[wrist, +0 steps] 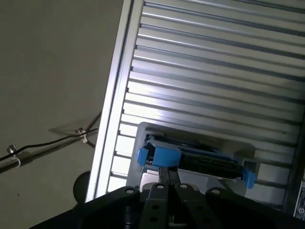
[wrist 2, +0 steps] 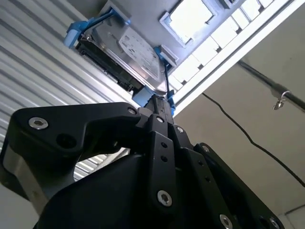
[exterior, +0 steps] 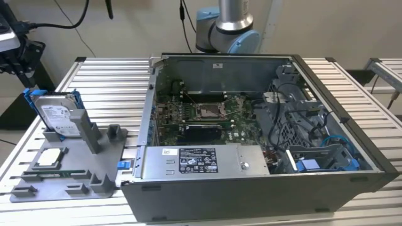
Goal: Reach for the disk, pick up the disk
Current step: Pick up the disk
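Observation:
The disk (exterior: 58, 115) is a silver-grey hard drive with a white label and blue rails. It stands upright in a slot of the grey holder (exterior: 70, 176) at the exterior view's left. My black gripper (exterior: 26, 75) hangs just above and to the left of the disk's top blue rail, close to it and apart from it. In the second wrist view the disk (wrist 2: 133, 47) lies just past my gripper (wrist 2: 161, 99). In the first wrist view the gripper (wrist: 168, 172) points at the disk's blue rail (wrist: 164, 156). The fingers are pressed together with nothing between them.
A small square silver chip (exterior: 50, 157) lies on the same holder, in front of the disk. An open computer case (exterior: 220, 205) fills the middle and right of the slatted metal table (exterior: 113, 80), with a silver box (exterior: 201, 162) inside. Black cables hang at the back.

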Tool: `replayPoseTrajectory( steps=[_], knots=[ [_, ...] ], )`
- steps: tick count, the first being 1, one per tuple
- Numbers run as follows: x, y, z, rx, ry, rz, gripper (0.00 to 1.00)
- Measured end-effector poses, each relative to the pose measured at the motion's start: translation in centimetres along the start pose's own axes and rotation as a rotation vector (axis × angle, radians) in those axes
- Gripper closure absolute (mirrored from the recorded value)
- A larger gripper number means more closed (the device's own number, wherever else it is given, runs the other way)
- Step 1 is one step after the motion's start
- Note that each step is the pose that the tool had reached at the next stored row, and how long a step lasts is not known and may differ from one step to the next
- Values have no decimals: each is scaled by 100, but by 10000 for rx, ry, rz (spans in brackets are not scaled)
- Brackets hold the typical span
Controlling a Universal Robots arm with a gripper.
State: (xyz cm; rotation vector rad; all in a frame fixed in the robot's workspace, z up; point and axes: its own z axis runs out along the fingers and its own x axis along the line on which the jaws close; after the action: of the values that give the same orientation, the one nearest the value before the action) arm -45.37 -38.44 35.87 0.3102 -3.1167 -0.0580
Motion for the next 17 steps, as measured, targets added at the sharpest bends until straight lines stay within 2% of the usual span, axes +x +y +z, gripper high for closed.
replayPoseTrajectory(
  steps=[17],
  knots=[
    [0, 0, 0, 88, 131, -3061, 100]
  ],
)
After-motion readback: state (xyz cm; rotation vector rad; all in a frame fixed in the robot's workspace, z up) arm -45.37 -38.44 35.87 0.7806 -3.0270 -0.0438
